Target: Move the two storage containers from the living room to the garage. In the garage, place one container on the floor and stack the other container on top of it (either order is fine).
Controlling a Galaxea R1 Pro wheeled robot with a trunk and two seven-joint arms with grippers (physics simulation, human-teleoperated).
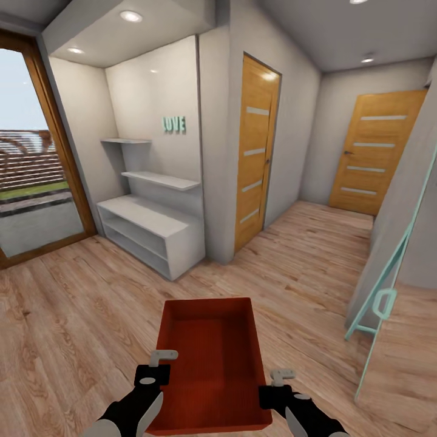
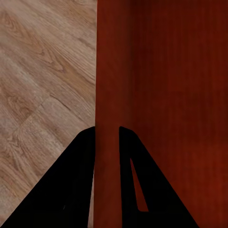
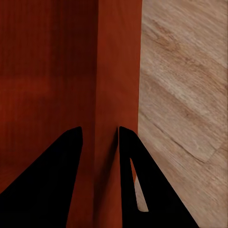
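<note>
One orange-red storage container [image 1: 209, 358] hangs in front of me above the light wood-plank floor, open side up and nothing in it. My left gripper [image 1: 162, 364] is shut on its left wall [image 2: 107, 95], one black finger on each side. My right gripper [image 1: 276, 383] is shut on its right wall [image 3: 116, 85] in the same way. The second container is out of view. I am in a hallway with wood planks underfoot, not on the grey concrete.
A white shelf unit [image 1: 152, 230] with a "LOVE" sign fills an alcove ahead left. Two wooden doors with glass slats stand ahead [image 1: 256, 158] and at the corridor's end [image 1: 373, 152]. A glass door [image 1: 30, 158] is at left; a teal-framed panel [image 1: 388, 267] leans at right.
</note>
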